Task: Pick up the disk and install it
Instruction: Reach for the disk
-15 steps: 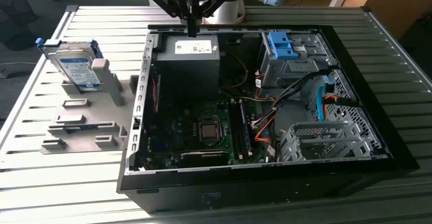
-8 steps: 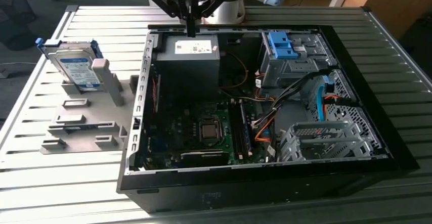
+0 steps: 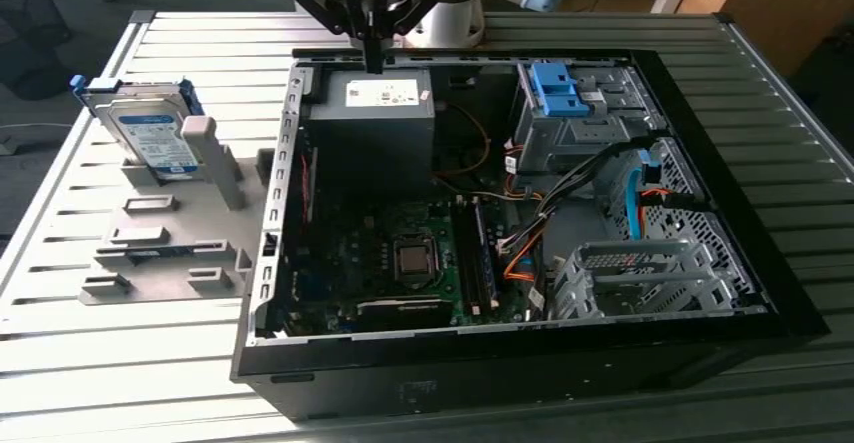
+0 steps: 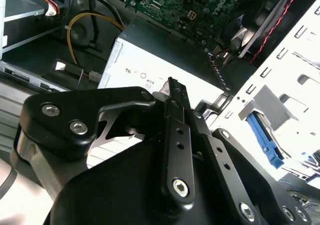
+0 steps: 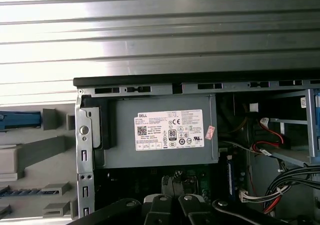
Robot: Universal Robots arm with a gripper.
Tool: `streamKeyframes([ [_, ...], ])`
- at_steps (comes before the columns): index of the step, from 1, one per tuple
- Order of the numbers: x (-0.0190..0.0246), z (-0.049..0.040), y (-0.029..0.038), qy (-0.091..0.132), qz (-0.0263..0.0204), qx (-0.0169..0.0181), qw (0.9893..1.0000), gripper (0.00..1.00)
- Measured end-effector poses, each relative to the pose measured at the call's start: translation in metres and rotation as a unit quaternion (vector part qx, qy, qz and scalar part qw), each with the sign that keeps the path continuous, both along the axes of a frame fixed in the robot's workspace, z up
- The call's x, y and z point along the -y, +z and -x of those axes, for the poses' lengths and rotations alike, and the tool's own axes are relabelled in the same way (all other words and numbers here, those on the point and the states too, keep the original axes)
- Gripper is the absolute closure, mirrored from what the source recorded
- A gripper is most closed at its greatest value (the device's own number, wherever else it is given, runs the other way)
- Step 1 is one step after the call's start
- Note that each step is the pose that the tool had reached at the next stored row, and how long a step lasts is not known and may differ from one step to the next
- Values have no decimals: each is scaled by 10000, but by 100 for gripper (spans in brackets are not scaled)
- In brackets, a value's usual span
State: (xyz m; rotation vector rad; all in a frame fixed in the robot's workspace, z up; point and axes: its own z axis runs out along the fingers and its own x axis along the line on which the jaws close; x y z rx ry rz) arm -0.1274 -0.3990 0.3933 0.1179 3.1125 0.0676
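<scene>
We open on the exterior view, and the gripper (image 3: 378, 63) hangs over the far edge of the open computer case (image 3: 400, 395). It points straight down at the big grey power supply box (image 3: 367, 133). Look at those jaws: pressed together to a narrow tip, with nothing between them. In the second wrist view we get the same story, the gripper (image 4: 172, 83) drawn into one dark bar above the pale top of that box (image 4: 145, 60).

And where is the disk (image 3: 144, 128)? Way over on the exterior view's left, outside the case and well apart from the arm. It stands on edge in a grey holder (image 3: 174, 253) on the slatted metal desk (image 3: 120, 383). Its labelled face is towards us, the blue frame runs round its edges, and a grey post of the holder stands just beside it.

In the first wrist view we look down on the box (image 5: 115, 135) and its white sticker (image 5: 170, 130), with the desk (image 5: 160, 35) beyond the case wall.

Inside the case we spot the motherboard (image 3: 387, 263) and a tangle of cables (image 3: 527, 253). A bare blue bracket (image 3: 558, 88) sits in the far bay, and a silver drive cage (image 3: 641, 278) stands at the near corner on the exterior view's right.
</scene>
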Motion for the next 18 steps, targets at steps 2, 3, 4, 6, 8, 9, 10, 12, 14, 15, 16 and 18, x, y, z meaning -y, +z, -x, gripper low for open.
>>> streamKeyframes([
  [2,0,16,0,0,0,0,10000,89],
  [3,0,16,0,0,0,0,10000,89],
  [4,0,18,0,0,0,0,10000,89],
  [6,0,19,0,0,0,0,10000,89],
  [8,0,22,0,-1,0,0,10000,89],
  [9,0,27,0,-1,0,0,10000,89],
  [10,0,32,0,0,0,0,10000,89],
  [12,0,48,0,0,0,0,10000,89],
  [14,0,66,0,0,0,0,10000,89],
  [15,0,75,0,-1,0,0,10000,89],
  [16,0,84,0,0,0,0,10000,89],
  [18,0,100,0,0,0,0,10000,89],
])
